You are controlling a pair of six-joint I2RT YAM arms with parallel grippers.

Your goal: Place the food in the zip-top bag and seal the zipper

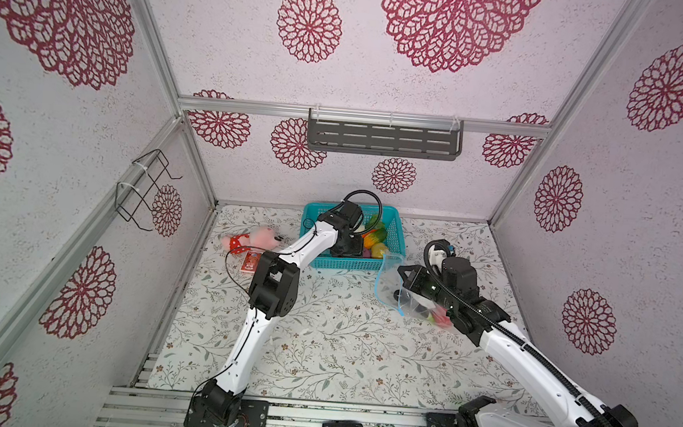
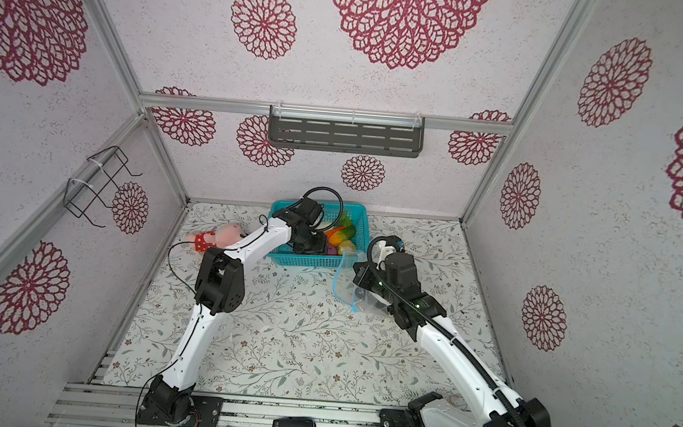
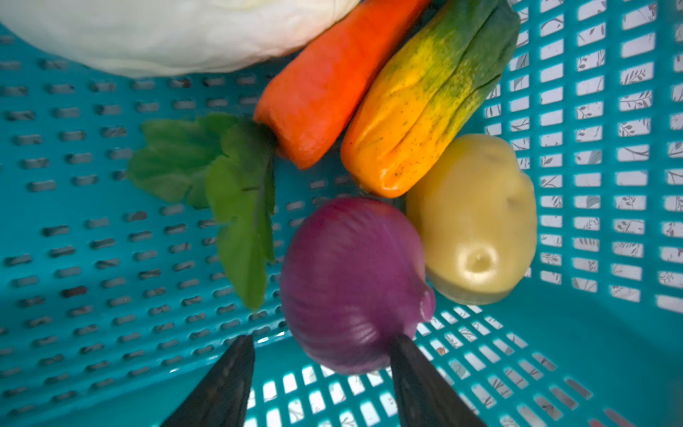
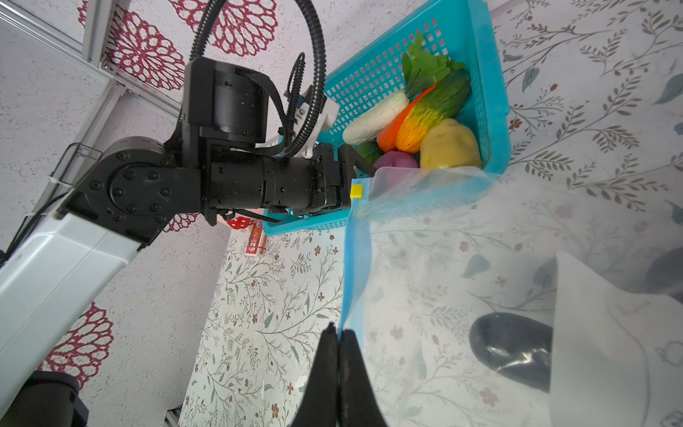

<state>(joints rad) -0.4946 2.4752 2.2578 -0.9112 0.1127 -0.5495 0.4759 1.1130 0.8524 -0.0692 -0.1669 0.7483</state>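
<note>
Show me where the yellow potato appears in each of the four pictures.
In a top view: yellow potato in the teal basket's near right corner.
In a top view: same corner.
Left wrist: between purple onion and basket wall.
Right wrist: in the basket, beyond the zip-top bag.
Shared landmark: the basket.

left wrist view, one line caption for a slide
Left tool, jaws apart, at the purple onion in the teal basket, beside potato, carrot and green leaves.
</note>
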